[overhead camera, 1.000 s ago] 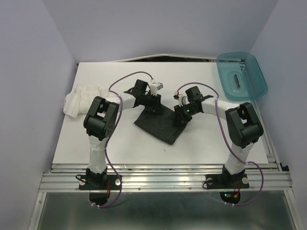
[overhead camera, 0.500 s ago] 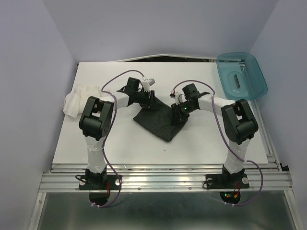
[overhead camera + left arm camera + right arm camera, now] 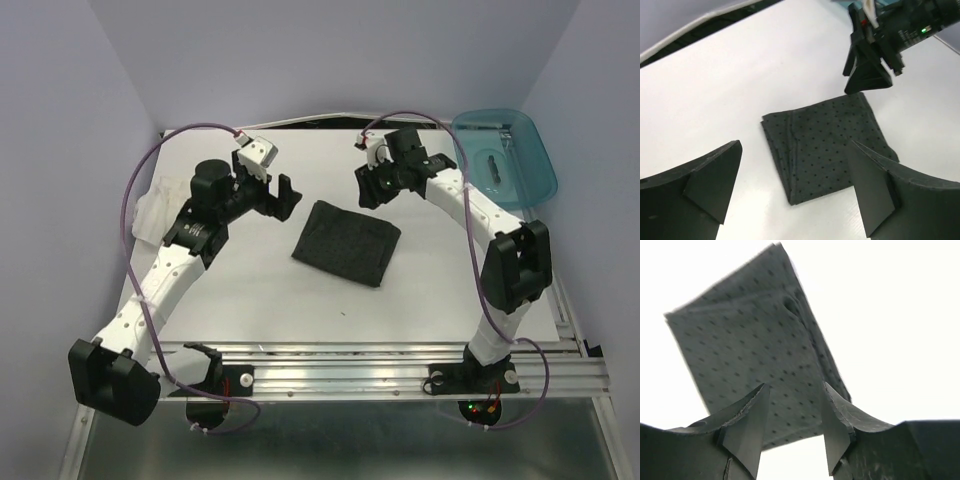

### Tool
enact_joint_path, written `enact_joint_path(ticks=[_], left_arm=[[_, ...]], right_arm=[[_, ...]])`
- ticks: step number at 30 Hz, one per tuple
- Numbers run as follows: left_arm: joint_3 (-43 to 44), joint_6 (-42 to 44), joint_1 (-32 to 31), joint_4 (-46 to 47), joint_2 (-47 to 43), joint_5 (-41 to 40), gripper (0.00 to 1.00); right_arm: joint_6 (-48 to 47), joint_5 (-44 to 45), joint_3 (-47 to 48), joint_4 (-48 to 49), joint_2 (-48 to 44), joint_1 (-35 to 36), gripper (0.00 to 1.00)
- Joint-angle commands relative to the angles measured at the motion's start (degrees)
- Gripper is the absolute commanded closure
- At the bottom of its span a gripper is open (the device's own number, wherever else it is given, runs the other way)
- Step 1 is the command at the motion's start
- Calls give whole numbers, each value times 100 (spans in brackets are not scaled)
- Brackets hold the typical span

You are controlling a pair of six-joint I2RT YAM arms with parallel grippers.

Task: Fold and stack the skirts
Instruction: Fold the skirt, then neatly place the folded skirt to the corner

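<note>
The charcoal skirt (image 3: 347,242) with tiny dots lies folded into a compact rectangle at the table's middle, held by nothing. It shows in the left wrist view as the dotted skirt (image 3: 825,150) and in the right wrist view as the same skirt (image 3: 750,350). My left gripper (image 3: 283,198) hangs wide open just left of and above it, jaws empty (image 3: 795,150). My right gripper (image 3: 368,187) hovers behind its far edge, open and empty (image 3: 795,390). The white skirt (image 3: 148,210) lies bunched at the left edge, partly hidden by my left arm.
A teal plastic bin (image 3: 505,160) sits at the back right corner with a small object inside. The right gripper (image 3: 872,60) shows across the skirt in the left wrist view. White table (image 3: 250,290) surrounds the dark skirt.
Both grippers let go of the dark skirt, opened and rose away, the left toward the left, the right toward the back. The skirt now lies flat and folded.
</note>
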Motion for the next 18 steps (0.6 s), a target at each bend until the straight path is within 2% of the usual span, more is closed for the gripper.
enact_joint_path(ticks=[1,5,9,12,18], left_arm=[[-421,-73,113,-241,-243,-1303,1],[-659,-364,350,-267,-560,-1480,1],[-791,-601,596,-346,-587,-1576,1],[-800,-583,667,-460,-534,-1751,1],[-791,-715,781,-478,-472,-1796,1]], right_arm=[[760,-340,454,-77,254,371,50],[1770,-94,1348,-86,958,705,50],[1886,248,1921,-95,1520,1057,51],[1957,90,2150,-24,1967,1223,50],[1975,600,2705,-77,2883,1286,50]])
